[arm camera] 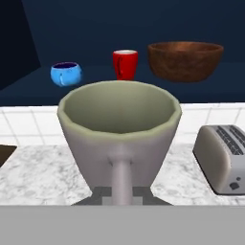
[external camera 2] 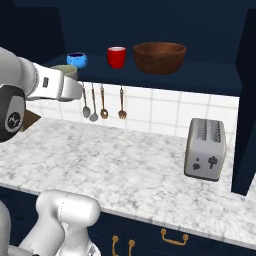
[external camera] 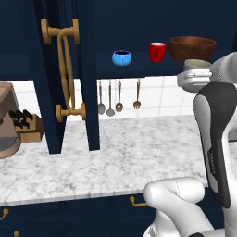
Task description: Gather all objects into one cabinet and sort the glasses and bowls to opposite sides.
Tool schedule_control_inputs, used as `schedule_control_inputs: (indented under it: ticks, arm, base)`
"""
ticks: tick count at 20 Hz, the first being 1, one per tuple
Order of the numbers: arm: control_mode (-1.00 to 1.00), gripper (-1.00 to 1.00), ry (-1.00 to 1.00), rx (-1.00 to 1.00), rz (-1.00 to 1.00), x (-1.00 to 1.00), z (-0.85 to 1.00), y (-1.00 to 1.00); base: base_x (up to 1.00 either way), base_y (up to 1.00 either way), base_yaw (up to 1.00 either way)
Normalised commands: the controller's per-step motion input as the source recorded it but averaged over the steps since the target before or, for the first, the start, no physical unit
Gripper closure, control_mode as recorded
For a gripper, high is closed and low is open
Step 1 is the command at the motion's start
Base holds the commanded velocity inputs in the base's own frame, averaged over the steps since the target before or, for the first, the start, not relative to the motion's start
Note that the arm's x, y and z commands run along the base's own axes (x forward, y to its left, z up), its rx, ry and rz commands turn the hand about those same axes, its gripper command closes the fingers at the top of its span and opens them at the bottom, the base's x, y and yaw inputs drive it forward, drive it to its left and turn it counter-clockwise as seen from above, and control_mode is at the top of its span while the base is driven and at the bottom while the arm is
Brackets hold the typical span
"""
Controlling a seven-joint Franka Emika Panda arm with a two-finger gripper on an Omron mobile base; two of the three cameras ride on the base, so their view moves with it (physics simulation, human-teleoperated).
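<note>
The open navy cabinet [external camera 2: 210, 80] shelf holds my landmark, the red cup [external camera 2: 116, 57]: blue mug [external camera 2: 76, 60] to its left, wooden bowl [external camera 2: 159, 57] to its right. My gripper [arm camera: 122, 194] is clenched on the grey-beige cup [arm camera: 119, 129], raised before the red cup. From the right I see a toaster [external camera 2: 205, 149]; from the left, brass door handles [external camera: 65, 74].

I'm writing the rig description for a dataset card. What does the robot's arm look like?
The arm has glossy white rounded shells with a long dark grey panel down its link, bearing faint lettering. A dark joint cap carries a small white logo. No loose cables show.
</note>
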Motion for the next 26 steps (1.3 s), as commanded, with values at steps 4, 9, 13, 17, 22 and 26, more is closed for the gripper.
schedule_control_inputs:
  ticks: [4,9,13,17,22,26]
  arm:
    - [-1.00,1.00,-0.11,0.00,0.01,0.30,0.00,0.00]
    - [-1.00,1.00,-0.06,0.00,0.01,0.32,0.00,0.03]
    - [-1.00,1.00,0.00,0.00,0.01,0.30,0.00,0.09]
    - [-1.00,1.00,0.00,0.00,0.03,0.36,0.00,0.09]
    - [-1.00,1.00,0.00,0.00,0.04,0.37,0.00,0.11]
    - [-1.00,1.00,0.00,0.00,0.04,0.46,0.00,0.11]
  base:
    - [0.00,0.00,0.00]
    - [0.00,0.00,0.00]
    - [0.00,0.00,0.00]
    - [0.00,0.00,0.00]
    - [0.00,0.00,0.00]
    - [0.00,0.00,0.00]
